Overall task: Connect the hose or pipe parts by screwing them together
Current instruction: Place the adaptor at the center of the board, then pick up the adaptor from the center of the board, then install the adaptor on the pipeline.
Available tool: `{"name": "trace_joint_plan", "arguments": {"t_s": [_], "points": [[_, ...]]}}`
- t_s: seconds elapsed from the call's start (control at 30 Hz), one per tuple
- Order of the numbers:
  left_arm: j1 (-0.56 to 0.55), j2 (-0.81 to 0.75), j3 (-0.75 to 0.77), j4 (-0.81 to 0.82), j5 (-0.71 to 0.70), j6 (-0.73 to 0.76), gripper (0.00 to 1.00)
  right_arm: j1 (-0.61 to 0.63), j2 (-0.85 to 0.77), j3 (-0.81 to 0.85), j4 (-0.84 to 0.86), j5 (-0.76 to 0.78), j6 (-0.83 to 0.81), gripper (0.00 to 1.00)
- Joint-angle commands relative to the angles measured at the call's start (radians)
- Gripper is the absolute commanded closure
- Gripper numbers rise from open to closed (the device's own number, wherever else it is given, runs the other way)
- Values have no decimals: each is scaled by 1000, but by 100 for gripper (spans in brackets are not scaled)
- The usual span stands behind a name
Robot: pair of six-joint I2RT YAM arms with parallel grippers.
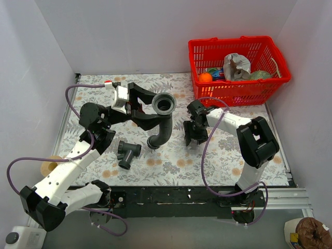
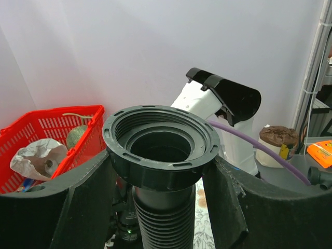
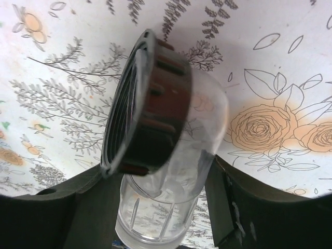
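Two tools noted: left tool (image 1: 154,107) clamped on ribbed hose (image 2: 163,218) below collar (image 2: 161,150), raised over table (image 1: 171,163) centre; T-fitting (image 1: 128,152) lies apart, open table around; right tool (image 3: 155,174) straddles clear ringed piece (image 3: 202,124), grip undetermined.

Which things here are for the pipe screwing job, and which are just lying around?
For the job: ribbed hose in the left pincer; grey T-fitting; clear elbow with black nut.
Just lying about: red basket; orange ball; crumpled paper.

L fingers (image 2: 57,207) grip ribbed hose (image 2: 162,220) at collar, red basket (image 2: 46,122) behind
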Motion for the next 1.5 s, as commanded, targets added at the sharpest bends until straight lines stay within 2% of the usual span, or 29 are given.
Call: {"name": "trace_joint_plan", "arguments": {"t_s": [0.0,0.07,0.2,0.37,0.5,0.67,0.83,1.1,1.23,1.47], "points": [[3,-18,50,-45,25,21,100,-1,-103,105,-9,-30,-29,99],[5,-15,62,-72,28,22,100,-1,-157,168,-1,-31,-47,99],[3,-6,65,-69,42,-6,100,10,-323,419,56,28,-106,99],[3,12,62,-69,56,-43,100,27,-425,576,200,-36,-225,99],[5,37,53,-56,59,-133,100,52,-543,512,460,-111,-293,99],[-11,74,50,-24,34,-232,100,91,-609,417,695,-253,-337,99],[-32,109,53,29,34,-261,100,163,-585,446,786,-359,-337,99],[-38,114,61,109,89,-319,100,197,-618,285,1048,-487,-223,99],[-37,105,58,146,106,-348,100,197,-645,187,1204,-508,-131,99],[-38,88,49,174,96,-357,100,199,-666,73,1355,-516,-20,99]]}}
